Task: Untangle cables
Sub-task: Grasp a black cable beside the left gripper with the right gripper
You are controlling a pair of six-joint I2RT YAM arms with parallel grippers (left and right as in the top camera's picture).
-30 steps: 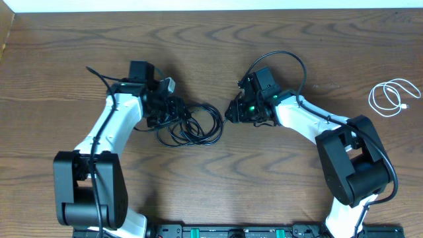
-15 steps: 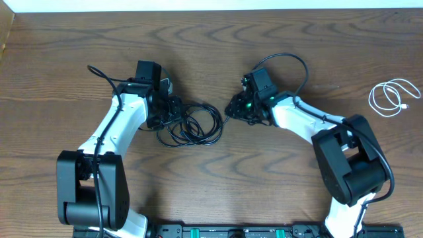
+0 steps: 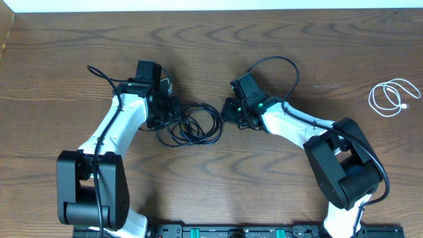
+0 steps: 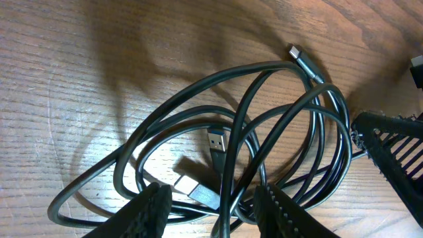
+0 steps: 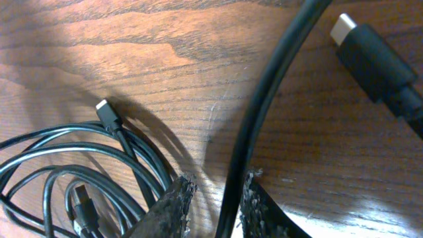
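The limp, light black cables [image 3: 197, 127] lie heaped, the white cable [image 3: 388, 97] well apart, the left gripper [image 4: 211, 196] spread over their left edge, the right gripper [image 5: 217, 180] closing around a right-edge strand, a sensible place to hold.

Robot arms: two, the left arm [image 3: 115, 129] and the right arm [image 3: 297, 125]
End effectors: two, the left end effector [image 3: 177, 112] and the right end effector [image 3: 228, 112]
White cable [image 3: 390, 98]: one, right edge of frame
Black cables [image 3: 195, 125]: one tangled heap, centre; number of strands unclear
Plugs [image 4: 301, 56]: three in left wrist view
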